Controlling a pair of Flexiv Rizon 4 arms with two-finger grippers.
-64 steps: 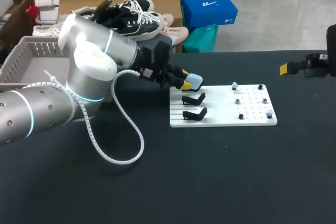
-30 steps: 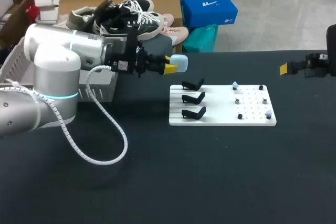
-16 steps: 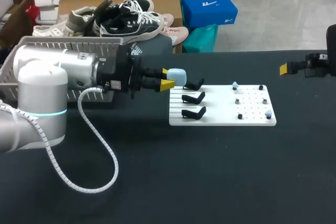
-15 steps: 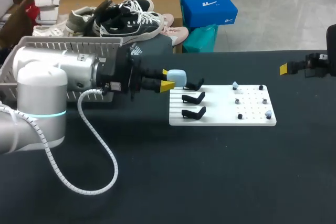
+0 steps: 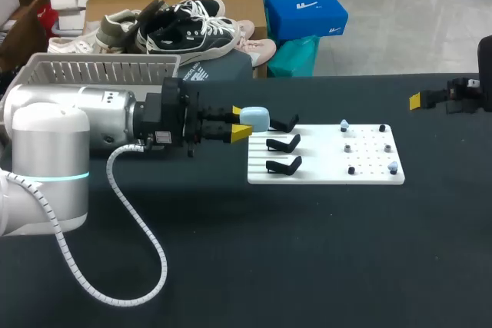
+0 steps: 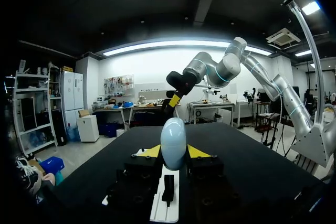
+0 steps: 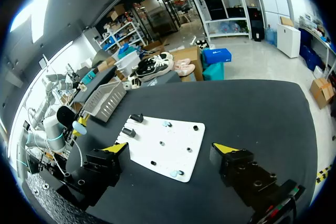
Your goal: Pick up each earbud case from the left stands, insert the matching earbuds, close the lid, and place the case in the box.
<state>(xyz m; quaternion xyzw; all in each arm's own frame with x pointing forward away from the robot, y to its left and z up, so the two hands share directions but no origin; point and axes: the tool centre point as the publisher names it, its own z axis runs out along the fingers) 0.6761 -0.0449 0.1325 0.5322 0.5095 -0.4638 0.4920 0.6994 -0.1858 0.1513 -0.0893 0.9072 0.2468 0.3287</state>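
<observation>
Head view: a pale blue earbud case (image 5: 256, 118) is held left of the frame's centre, clamped between the yellow tips of the left claw (image 5: 240, 126), above the black worktop (image 5: 307, 251) and just beside the uppermost of three black stands (image 5: 284, 144) on the left part of the white board (image 5: 323, 176). Small earbuds (image 5: 393, 166) are seated on pegs at its right part. The fingers of the right claw (image 7: 172, 149) are seen spread wide apart, the board ahead of them.
</observation>
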